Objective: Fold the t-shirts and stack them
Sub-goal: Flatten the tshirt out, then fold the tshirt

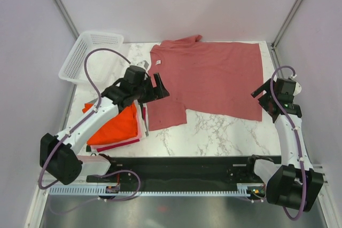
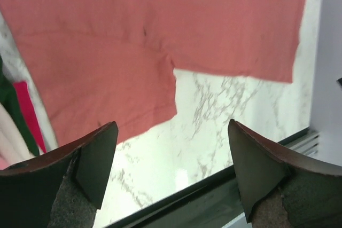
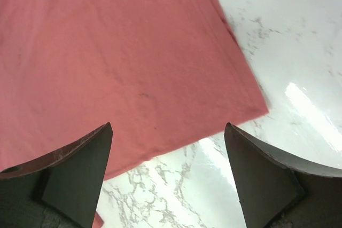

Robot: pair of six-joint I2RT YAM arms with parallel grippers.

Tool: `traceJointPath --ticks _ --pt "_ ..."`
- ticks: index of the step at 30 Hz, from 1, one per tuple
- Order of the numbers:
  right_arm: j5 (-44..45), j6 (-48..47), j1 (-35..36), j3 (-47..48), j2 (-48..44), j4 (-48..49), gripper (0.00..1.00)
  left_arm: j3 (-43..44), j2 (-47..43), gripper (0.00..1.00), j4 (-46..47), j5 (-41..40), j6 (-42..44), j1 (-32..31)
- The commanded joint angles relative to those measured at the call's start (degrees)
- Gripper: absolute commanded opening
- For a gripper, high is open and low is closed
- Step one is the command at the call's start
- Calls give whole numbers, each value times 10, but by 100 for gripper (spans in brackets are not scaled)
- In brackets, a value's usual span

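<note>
I have the dusty pinkish-red t-shirt (image 1: 214, 78) spread flat across the upper middle of the bench (image 1: 224, 137) in the overhead view. Its collar is to the left and its hem to the right. One sleeve pokes toward the top of the frame and the other hangs down toward the lower left. No fold is in it yet.

To its lower left sits the stack of folded t-shirts (image 1: 115, 126), with a bright orange-red one on top and pink and white edges showing beneath. The white mesh basket (image 1: 91, 57) is in the upper left corner.

My left hand (image 1: 160, 90) hovers over the collar and lower sleeve. Its wrist view shows the jaws spread wide with nothing between them, and the sleeve edge and marble lie below. My right hand (image 1: 262, 102) hangs at the lower right corner of the hem. Its jaws also stand wide and hold nothing, and its camera looks down on that corner of cloth.

I judge this to be the start of the fold on this last loose shirt, with both hands placed but neither touching the cloth.

The next move, as I read it, is to lower both hands together. The left would pinch the near sleeve or shoulder edge and the right the near hem corner. Each pinch should catch only the cloth layers and not scrape the marble. Both would then carry that long side up and over in step, so the cloth does not skew or bunch.
</note>
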Motion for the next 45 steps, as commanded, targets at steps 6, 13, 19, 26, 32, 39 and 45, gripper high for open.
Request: traceJointPath --ticks 6,13,19,26,32,39,45 --pt "136 29 -2 27 -13 -148 89 -10 -30 90 -155 -164 -10 -102" --pt "131 28 -2 -12 -31 -148 88 -46 23 78 -159 -168 -27 -124" --pt "126 19 -2 -32 -15 -134 89 -70 52 77 -156 -245 -69 -173" --pt "129 26 -2 -58 -42 -108 90 -117 53 77 -136 -249 -82 -207" --pt "123 31 -9 -70 -21 -89 90 -149 30 77 -112 -241 -89 -208" --pt "114 22 -21 -75 6 -70 89 -172 -36 79 -97 -264 -93 -208" --pt "118 26 -40 -81 22 -74 82 -183 -57 80 -76 -272 -73 -208"
